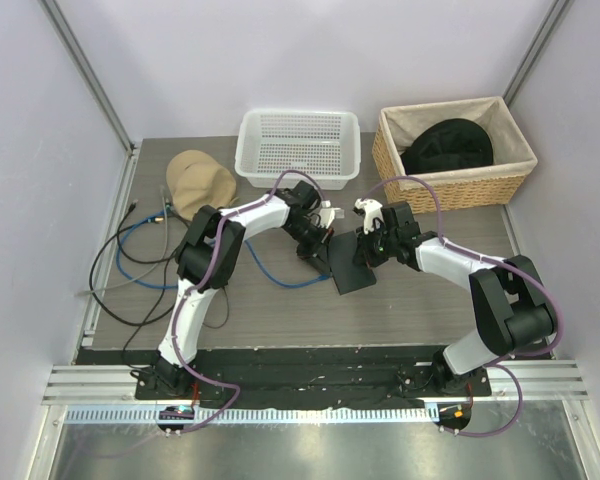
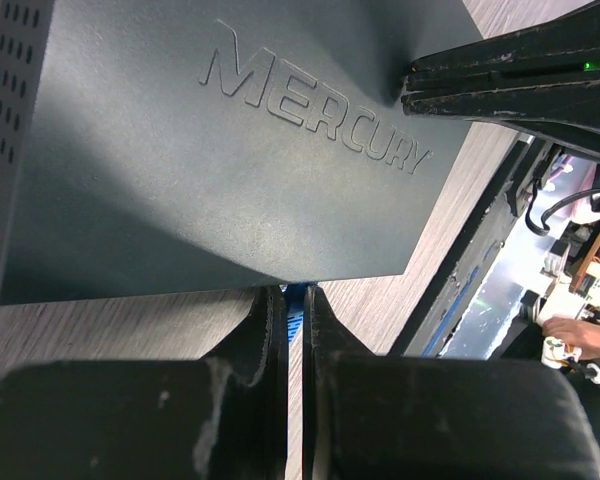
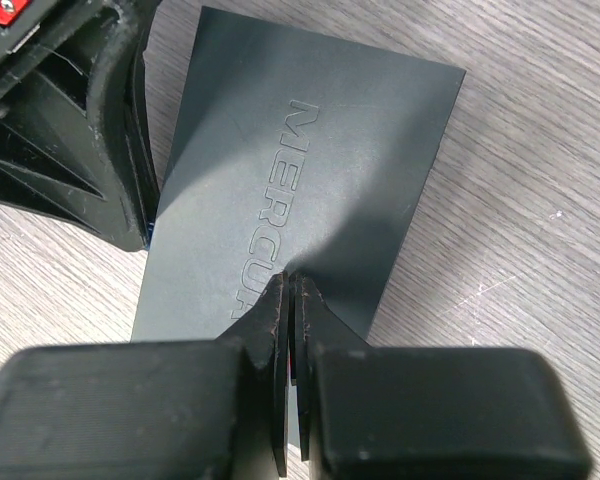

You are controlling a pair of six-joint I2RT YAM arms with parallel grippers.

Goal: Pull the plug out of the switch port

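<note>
At the middle of the desk (image 1: 430,310), the switch (image 1: 352,262) lay flat, the right hand (image 3: 290,290) shut and pressing its top, the left hand (image 2: 294,295) clamped on what looked like the blue plug (image 2: 296,312) at the port edge, so a straight outward pull seemed due next.

Table (image 3: 540,150): grey wood-grain, under right gripper (image 3: 288,285) and left gripper (image 2: 293,295) | walls (image 1: 280,60): pale lilac, beyond and flanking both | posts (image 1: 88,75): metal, far corners | light: even, soft shadows.
</note>
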